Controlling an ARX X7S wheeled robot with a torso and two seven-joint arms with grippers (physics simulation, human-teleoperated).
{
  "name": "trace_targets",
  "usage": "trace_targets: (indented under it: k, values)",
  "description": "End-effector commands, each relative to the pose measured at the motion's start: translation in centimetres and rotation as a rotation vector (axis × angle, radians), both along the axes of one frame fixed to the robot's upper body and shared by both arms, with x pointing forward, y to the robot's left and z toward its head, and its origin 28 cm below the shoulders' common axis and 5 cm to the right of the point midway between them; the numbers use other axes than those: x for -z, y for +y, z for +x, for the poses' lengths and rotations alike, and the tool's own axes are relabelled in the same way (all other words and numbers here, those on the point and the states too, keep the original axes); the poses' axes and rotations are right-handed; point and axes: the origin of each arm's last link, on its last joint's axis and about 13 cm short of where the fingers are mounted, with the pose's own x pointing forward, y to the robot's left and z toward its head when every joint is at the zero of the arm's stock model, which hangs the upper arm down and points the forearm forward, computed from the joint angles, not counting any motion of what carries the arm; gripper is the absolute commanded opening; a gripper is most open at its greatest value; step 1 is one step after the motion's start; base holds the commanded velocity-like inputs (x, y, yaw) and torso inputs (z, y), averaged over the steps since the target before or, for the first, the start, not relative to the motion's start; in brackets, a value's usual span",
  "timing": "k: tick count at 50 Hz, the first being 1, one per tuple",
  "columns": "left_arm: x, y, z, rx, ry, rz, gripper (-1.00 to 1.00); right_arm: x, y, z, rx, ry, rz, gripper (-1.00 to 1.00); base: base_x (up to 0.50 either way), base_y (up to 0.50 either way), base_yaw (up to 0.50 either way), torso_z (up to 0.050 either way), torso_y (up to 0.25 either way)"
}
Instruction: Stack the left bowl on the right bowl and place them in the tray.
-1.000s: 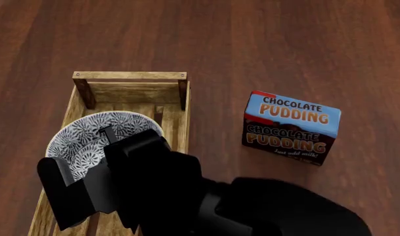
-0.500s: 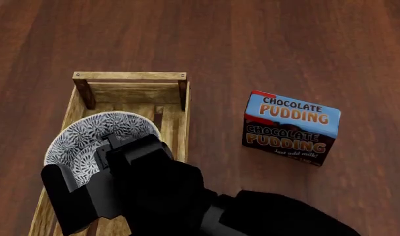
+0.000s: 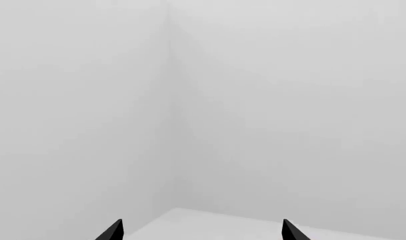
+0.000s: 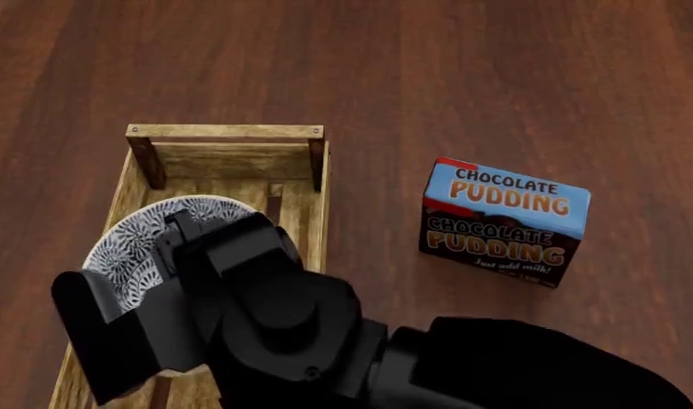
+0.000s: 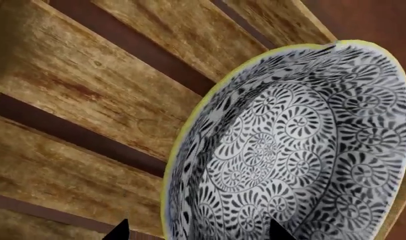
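Note:
A bowl (image 4: 130, 243) with a black-and-white swirl pattern and a yellow rim lies inside the light-wood tray (image 4: 227, 132), partly hidden under my right arm. I cannot tell whether a second bowl sits beneath it. My right gripper (image 4: 153, 290) hovers low over the tray. In the right wrist view the right gripper (image 5: 197, 232) is open, its tips wide apart, with the rim of the bowl (image 5: 296, 150) between them above the slats of the tray (image 5: 89, 85). The left gripper (image 3: 199, 231) is open, facing a blank grey wall, and is out of the head view.
A blue-and-brown chocolate pudding box (image 4: 505, 221) stands on the dark wooden table (image 4: 494, 77), to the right of the tray. The tray's far end wall has darker corner posts.
My right wrist has rolled and shifted slightly left over the tray. The bowl is in about the same place, and more of it is covered by the arm. The pudding box has not moved.

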Motion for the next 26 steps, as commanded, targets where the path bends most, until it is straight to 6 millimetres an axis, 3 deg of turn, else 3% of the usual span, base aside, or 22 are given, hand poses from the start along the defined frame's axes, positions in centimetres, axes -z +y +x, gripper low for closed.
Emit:
trace_targets:
  k: [1, 26]
  values:
    - [-0.7, -0.2, -0.2, 0.003, -0.020, 0.003, 1.00, -2.2, -0.2, -1.3, -0.011, -0.029, 0.008, 1.00, 0.00, 0.00, 0.00, 0.000, 0.000]
    - [-1.0, -0.2, -0.2, 0.003, -0.043, 0.005, 1.00, -5.0, -0.6, -4.5, -0.068, -0.049, 0.071, 1.00, 0.00, 0.00, 0.00, 0.000, 0.000]
